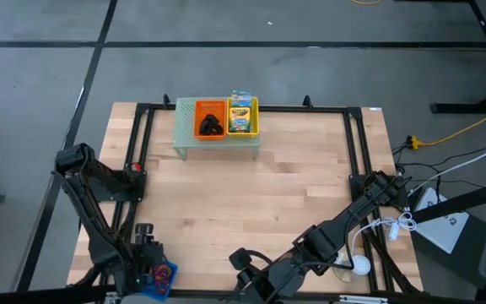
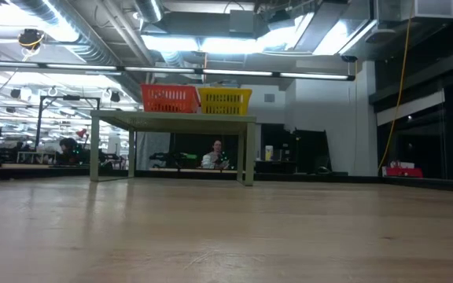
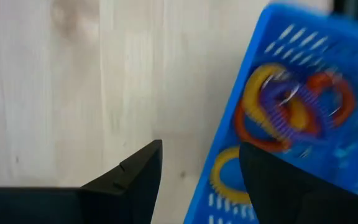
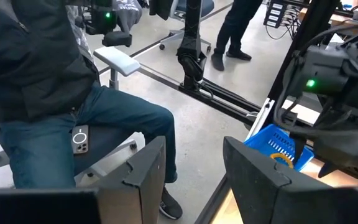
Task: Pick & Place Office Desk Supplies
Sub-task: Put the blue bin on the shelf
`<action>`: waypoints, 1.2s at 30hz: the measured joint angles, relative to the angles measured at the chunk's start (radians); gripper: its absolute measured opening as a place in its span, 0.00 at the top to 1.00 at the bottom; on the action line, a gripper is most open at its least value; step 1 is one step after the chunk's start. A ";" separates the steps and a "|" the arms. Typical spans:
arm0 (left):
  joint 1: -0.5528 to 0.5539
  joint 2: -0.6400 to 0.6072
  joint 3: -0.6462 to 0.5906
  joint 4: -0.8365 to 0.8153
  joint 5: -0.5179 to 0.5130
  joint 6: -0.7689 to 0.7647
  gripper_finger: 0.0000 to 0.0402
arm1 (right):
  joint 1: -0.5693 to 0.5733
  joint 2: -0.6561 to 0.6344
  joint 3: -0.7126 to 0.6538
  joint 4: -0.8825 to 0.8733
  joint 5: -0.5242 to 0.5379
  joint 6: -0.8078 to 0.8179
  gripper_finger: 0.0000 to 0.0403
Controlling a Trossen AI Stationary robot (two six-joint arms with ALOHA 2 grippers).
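Observation:
A blue basket (image 1: pixel 164 280) stands at the table's near left corner and holds purple, orange and yellow rings (image 3: pixel 291 106). My left gripper (image 3: pixel 197 149) hangs open just above it, pointing down, with one finger over the basket's wall (image 3: pixel 229 155) and the other over bare wood. At the far middle, a pale green riser (image 1: pixel 188 139) carries an orange basket (image 1: pixel 210 118) with black clips (image 1: pixel 210 126) and a yellow basket (image 1: pixel 243 116) with crayon boxes (image 1: pixel 240 114). My right gripper (image 1: pixel 241 268) waits open near the near edge, with nothing between its fingers (image 4: pixel 148 168).
A black metal frame (image 1: pixel 357 143) runs around the tabletop. The wide middle of the wood (image 1: pixel 251 194) is bare. A seated person (image 4: pixel 55 93) is just beyond the table's near edge. Cables and a white part (image 1: pixel 359 263) lie at the near right.

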 joint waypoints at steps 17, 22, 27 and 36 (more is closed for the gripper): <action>0.066 0.097 -0.001 0.079 0.143 0.179 0.62 | 0.000 0.000 0.000 0.000 -0.001 0.002 0.60; 0.069 0.097 -0.001 0.074 0.143 0.181 0.78 | 0.000 0.000 0.000 -0.001 -0.002 0.002 0.60; 0.069 0.096 -0.001 0.071 0.102 0.185 0.97 | 0.000 0.000 0.000 -0.001 -0.003 0.001 0.60; 0.069 0.051 -0.001 0.015 -0.046 0.113 0.99 | 0.000 0.000 0.000 -0.001 -0.002 -0.002 0.60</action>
